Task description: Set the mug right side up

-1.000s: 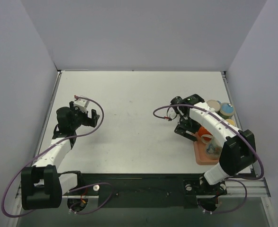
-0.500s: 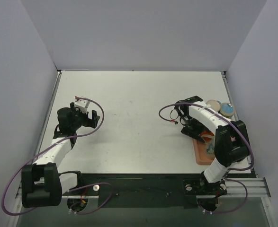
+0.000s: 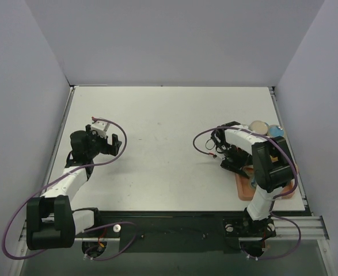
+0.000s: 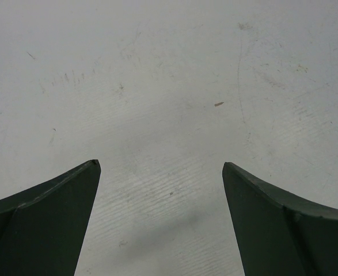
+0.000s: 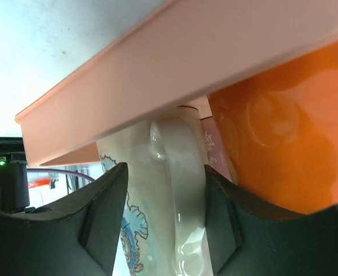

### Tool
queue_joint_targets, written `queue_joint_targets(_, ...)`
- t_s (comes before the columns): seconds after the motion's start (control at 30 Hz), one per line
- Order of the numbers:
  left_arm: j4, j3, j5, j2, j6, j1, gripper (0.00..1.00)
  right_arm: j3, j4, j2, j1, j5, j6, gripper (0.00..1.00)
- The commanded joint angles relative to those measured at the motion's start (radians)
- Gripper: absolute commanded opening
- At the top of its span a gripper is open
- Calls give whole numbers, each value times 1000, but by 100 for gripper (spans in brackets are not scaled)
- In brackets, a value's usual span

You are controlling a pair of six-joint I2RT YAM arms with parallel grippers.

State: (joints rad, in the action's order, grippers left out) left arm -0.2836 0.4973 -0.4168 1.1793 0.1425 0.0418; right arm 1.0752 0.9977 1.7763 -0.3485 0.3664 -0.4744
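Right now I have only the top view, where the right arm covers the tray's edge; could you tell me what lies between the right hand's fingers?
Observer: The handle of a white mug stands between the right hand's fingers, just under the tray rim.
Operator: Is it gripped?
Observer: I cannot tell. One finger looks pressed to the handle, but mug body shows between it and the other.
Operator: And the left hand?
Observer: The left hand is open over bare table, holding nothing.
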Motion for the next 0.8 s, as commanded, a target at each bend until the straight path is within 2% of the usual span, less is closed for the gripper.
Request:
queue_joint_targets(0.0,-54,1,-5,-7,9,3,99,-15,45,2,-18,-12,19,47)
queue_joint_targets(0.07,-55,1,-5,-4,9,3,98,-17,44,2,-17,-3,19,43)
queue_joint_targets(0.2,-57,1,-7,-4,9,3,98,-4,45,6,-18,14,28,27)
queue_joint_targets(0.3,-57,-2,-7,-7,12,3,98,15,61,6,-27,14,34,0)
queue_joint_targets(0.47,-48,6,-14,-7,14,3,98,71,99,-17,-61,23,83,0)
queue_joint_targets(0.77,63,67,-57,-18,60,3,98,141,107,-270,-115,-20,128,0)
